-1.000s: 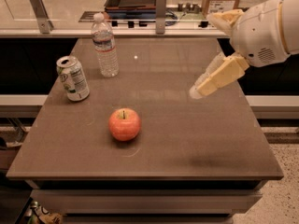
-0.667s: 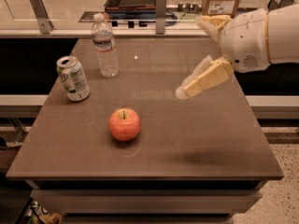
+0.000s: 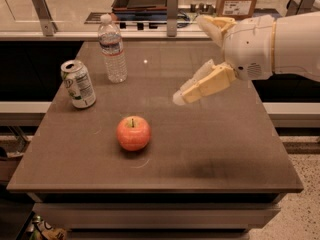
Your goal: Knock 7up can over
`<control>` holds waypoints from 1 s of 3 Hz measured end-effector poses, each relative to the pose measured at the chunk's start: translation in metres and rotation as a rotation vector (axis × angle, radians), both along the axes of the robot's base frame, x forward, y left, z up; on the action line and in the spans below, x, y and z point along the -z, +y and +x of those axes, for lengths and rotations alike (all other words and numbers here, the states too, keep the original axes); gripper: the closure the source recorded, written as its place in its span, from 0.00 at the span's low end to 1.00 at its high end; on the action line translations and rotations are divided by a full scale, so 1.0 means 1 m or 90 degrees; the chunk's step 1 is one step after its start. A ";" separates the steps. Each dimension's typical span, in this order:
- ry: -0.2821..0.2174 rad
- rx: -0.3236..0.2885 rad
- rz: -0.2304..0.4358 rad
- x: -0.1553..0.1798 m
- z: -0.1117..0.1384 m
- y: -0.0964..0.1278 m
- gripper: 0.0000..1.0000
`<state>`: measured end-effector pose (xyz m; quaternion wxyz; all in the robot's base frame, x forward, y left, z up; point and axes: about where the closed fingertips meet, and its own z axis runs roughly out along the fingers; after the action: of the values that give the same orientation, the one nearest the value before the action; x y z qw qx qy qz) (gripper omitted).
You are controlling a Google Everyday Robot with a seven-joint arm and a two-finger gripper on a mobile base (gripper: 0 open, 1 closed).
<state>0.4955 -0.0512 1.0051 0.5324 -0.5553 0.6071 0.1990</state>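
Leftward travel over the last second: the tan two-finger gripper [image 3: 189,59], fingers spread and empty, has slid above the brown tabletop [image 3: 225,144] toward the white-and-green aluminium 7up can [image 3: 78,84]. The can stands upright well to its left, untouched, so the knock is still to come.

One can [image 3: 78,84], bottle [image 3: 112,49], apple [image 3: 133,133], hovering claw [image 3: 190,59].

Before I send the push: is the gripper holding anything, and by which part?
Nothing held. The gripper hangs over the table, right of the apple, well apart from the 7up can.
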 end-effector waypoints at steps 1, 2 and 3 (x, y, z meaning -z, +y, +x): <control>0.011 0.012 0.006 0.000 0.002 0.000 0.00; 0.021 0.012 0.027 0.007 0.005 0.015 0.00; 0.026 -0.006 0.061 0.015 0.006 0.042 0.00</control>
<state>0.5015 -0.0091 0.9901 0.5449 -0.5277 0.6051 0.2417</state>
